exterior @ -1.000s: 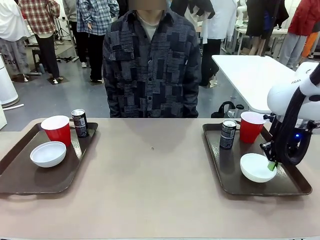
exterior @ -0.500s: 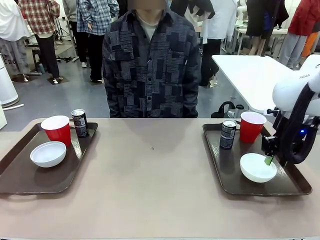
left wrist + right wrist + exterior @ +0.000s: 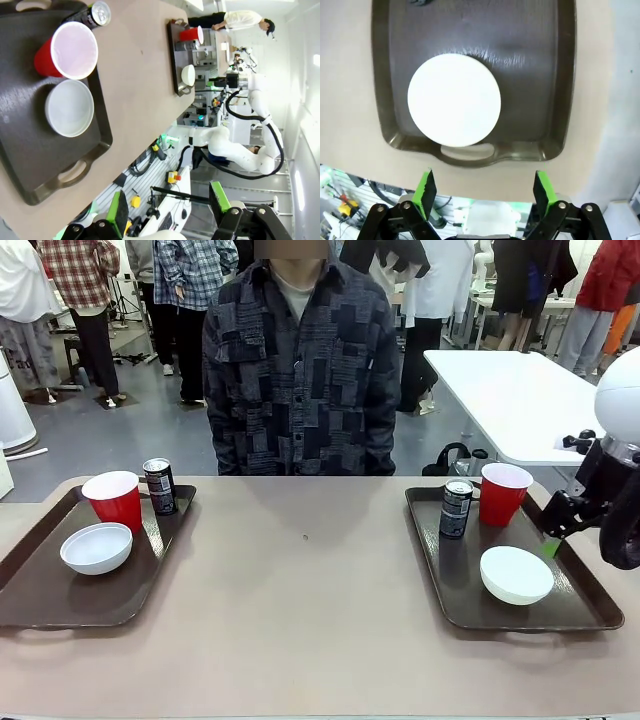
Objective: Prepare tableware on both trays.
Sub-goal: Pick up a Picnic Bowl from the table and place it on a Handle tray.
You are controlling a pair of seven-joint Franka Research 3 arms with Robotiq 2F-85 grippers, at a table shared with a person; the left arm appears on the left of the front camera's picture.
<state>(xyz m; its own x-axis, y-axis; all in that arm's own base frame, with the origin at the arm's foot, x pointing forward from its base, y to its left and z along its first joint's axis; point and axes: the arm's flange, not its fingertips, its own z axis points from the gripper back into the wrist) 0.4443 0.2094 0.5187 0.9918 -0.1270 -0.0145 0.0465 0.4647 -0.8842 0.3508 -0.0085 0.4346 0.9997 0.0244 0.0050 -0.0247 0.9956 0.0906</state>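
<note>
The right tool (image 3: pixel 553 536) had lifted clear of the white bowl (image 3: pixel 516 574), fingers apart and empty. The bowl sat on the right tray (image 3: pixel 590 612), beside its can (image 3: pixel 456 508) and cup (image 3: pixel 502 493); that setting appeared complete.

Bright, even overhead light fills all views, and shadows under the bowl (image 3: pixel 516 574) and cups are soft and short. The front view is sharp. In the left wrist view the window wall at 3 o'clock is washed out, and edges bend from the wide lens. The right tray (image 3: pixel 530 90) shows faint sheen near 12 o'clock.
</note>
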